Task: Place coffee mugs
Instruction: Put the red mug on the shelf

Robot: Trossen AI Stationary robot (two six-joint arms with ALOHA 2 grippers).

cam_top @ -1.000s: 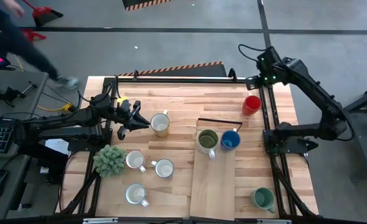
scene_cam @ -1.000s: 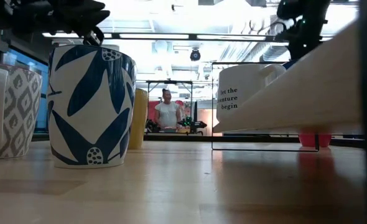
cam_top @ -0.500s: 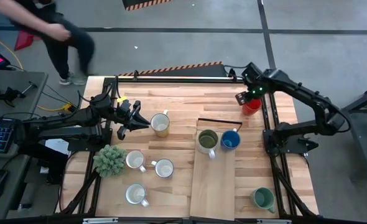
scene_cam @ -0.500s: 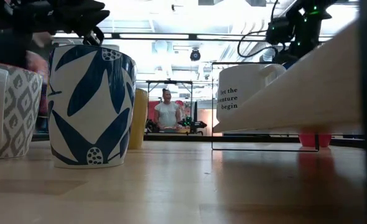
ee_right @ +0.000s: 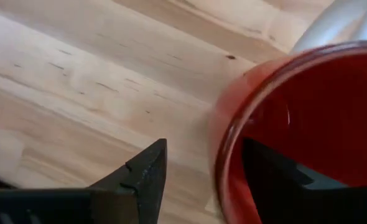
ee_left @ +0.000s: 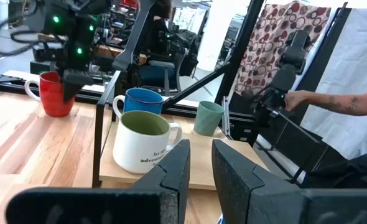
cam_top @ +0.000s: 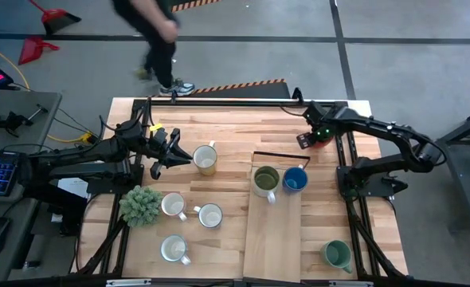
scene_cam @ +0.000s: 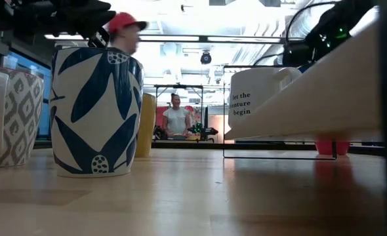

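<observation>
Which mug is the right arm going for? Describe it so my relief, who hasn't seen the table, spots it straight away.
Start at the table's far right corner, beside the dark frame rail. The red mug stands there alone on the bare wood, off the raised board that carries the olive green mug and blue mug. It is the only red one, and the right gripper straddles its rim, open.

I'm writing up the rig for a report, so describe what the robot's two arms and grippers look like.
Both arms are dark, jointed and slim, with black cables running along them. The right arm carries small green indicator lights near its wrist. The left gripper ends in two blocky matte-black fingers with flat inner faces. The right gripper has the same dark, angular fingers, tapering to wedge-shaped tips.
</observation>
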